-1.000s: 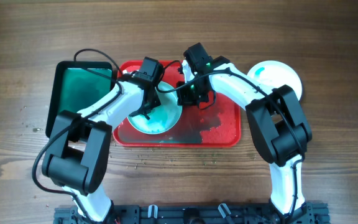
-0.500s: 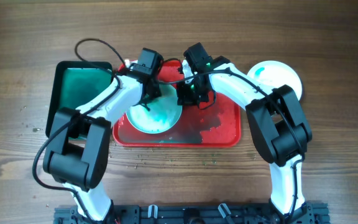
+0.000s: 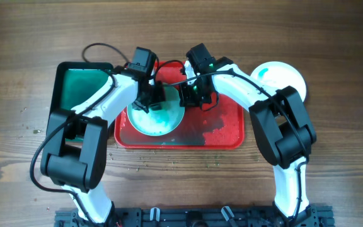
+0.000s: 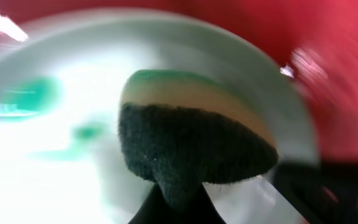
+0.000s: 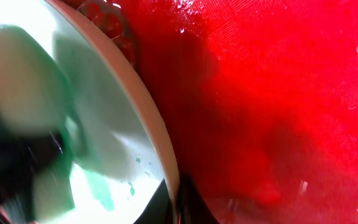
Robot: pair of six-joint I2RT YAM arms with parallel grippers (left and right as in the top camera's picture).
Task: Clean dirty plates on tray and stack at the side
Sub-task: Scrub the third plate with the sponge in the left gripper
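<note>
A white plate [image 3: 159, 120] smeared with teal paint lies on the left part of the red tray [image 3: 225, 135]. My left gripper [image 3: 151, 101] is shut on a sponge [image 4: 191, 137], dark scouring side towards the camera, pressed on the plate's face [image 4: 55, 124]. My right gripper [image 3: 191, 96] is shut on the plate's right rim [image 5: 157, 137], one finger on each side of the edge. Another plate [image 3: 281, 77] lies on the table to the right of the tray. A third plate is not in view.
A dark green tray [image 3: 80, 91] with teal liquid stands on the table left of the red tray. The red tray's right half holds dark wet smears [image 3: 207, 129]. Droplets lie on the wood in front of the tray.
My left gripper has moved the sponge up and to the right across the plate, towards its far rim. The right gripper has kept its hold on the rim.
</note>
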